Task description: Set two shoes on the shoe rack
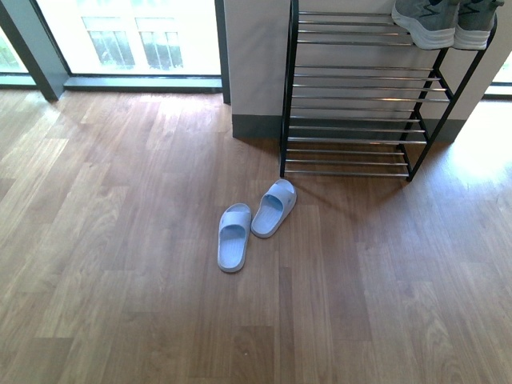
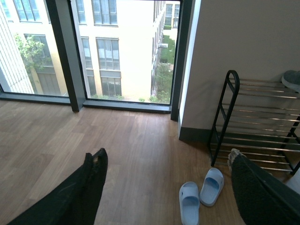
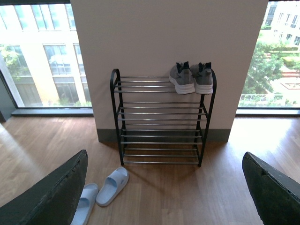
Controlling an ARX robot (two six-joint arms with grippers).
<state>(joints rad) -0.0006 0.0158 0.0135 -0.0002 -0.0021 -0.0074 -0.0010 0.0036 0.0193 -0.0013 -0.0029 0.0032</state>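
Two light-blue slides lie side by side on the wood floor, one (image 1: 234,237) nearer me and one (image 1: 274,208) closer to the shoe rack (image 1: 352,88); they also show as slides (image 2: 200,194) and slides (image 3: 101,191) in the wrist views. The rack stands against the wall, black frame with silver rods. Two grey sneakers (image 1: 445,22) sit on the right end of its top tier, the same sneakers (image 3: 191,78) clear in the right wrist view. My left gripper (image 2: 166,159) hangs open high above the floor. My right gripper (image 3: 165,161) is open too, facing the rack. Neither arm shows in the front view.
A white wall pillar (image 1: 256,64) with a dark baseboard stands behind the rack. Floor-to-ceiling windows (image 1: 128,36) with dark frames run along the back left. Bare wood floor (image 1: 120,280) spreads to the left and in front of the slides.
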